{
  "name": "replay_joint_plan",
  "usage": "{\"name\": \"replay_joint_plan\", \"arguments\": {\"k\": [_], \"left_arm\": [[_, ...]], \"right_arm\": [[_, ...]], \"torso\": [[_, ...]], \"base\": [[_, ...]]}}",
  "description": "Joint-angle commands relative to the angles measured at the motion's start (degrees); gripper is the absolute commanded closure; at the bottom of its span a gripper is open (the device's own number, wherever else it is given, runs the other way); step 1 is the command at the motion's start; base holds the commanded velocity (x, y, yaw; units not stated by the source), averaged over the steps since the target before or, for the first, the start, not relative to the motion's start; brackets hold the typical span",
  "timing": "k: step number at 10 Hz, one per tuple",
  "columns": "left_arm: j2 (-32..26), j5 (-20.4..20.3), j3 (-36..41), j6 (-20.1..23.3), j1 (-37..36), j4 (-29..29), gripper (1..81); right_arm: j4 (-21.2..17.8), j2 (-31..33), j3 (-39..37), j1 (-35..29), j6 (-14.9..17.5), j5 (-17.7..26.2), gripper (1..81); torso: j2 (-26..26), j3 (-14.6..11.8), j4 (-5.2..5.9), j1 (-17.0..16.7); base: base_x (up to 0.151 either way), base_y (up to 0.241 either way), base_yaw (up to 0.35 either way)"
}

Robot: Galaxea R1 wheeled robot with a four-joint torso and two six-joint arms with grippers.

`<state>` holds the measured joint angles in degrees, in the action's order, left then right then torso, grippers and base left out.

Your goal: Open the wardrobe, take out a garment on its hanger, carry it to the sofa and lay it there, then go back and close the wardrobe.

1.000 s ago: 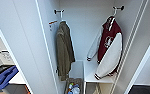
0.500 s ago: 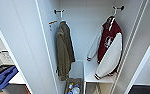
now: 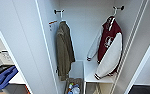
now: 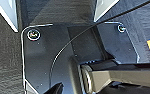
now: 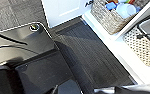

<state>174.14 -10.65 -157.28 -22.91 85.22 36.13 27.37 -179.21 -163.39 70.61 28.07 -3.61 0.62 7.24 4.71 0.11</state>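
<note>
Looking down from our head camera, we see nearest us, at the lower middle of the frame, a woven basket [image 3: 73, 86] of small coloured items on the wardrobe's floor. In our right wrist view the same basket [image 5: 106, 17] sits on a white ledge beside dark grey carpet [image 5: 91, 55]. Both pincers are spread wide.

At the lower left of the head frame lies a blue object [image 3: 2, 77], too blurred to name.

The wardrobe [image 3: 81, 32] stands open before us, its left door [image 3: 21, 45] swung wide across the left half of the frame. Inside, a white shelf [image 3: 91, 72] sits low on the right.

Further in, an olive-brown coat [image 3: 64, 53] hangs left of centre from a dark peg [image 3: 58, 11]. Well apart from it, at the upper right, the garment [image 3: 108, 47], maroon with white sleeves and a white chest emblem, hangs against the right wall, its lower sleeve reaching down to the shelf. The hanger [image 3: 114, 12] shows as a thin white hook at the jacket's collar, caught on its own dark peg [image 3: 120, 8].
</note>
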Motion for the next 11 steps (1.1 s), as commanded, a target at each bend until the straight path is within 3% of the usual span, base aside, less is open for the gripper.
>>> {"name": "replay_joint_plan", "arguments": {"k": [1, 3, 5, 7, 11], "left_arm": [[0.33, 2.04, 0.13, 0.05, -1.94, 0.17, 1.0], [0.24, 2.04, 0.13, 0.05, -2.03, 0.17, 1.0], [0.24, 1.95, 0.13, 0.05, -2.03, 0.25, 1.0], [0.94, 1.95, 0.13, 0.05, -2.21, 0.61, 1.0], [1.3, 1.95, 0.13, 0.32, -2.38, 0.96, 1.0]], "right_arm": [[5.5, -2.84, -6.05, -8.49, 1.1, 1.41, 1.0], [7.09, -5.79, -13.08, -11.22, 1.1, 0.71, 1.0], [6.56, -5.79, -15.45, -13.78, 0.49, 0.97, 1.0], [3.5, -5.66, -15.54, -15.0, -1.09, 1.24, 1.0], [-2.03, -2.77, -15.55, -15.62, -1.18, 1.41, 1.0]], "torso": [[0.0, 0.0, 0.0, 0.0], [0.0, 0.02, 0.0, 0.0], [-0.02, 0.02, 0.0, 0.0], [-0.02, 0.02, 0.0, 0.0], [-0.02, 0.05, 0.0, 0.0]], "base": [[0.0, 0.0, 0.0], [0.0, 0.0, 0.0], [0.0, 0.0, 0.0], [0.0, 0.0, 0.0], [0.0, 0.0, 0.0]]}}
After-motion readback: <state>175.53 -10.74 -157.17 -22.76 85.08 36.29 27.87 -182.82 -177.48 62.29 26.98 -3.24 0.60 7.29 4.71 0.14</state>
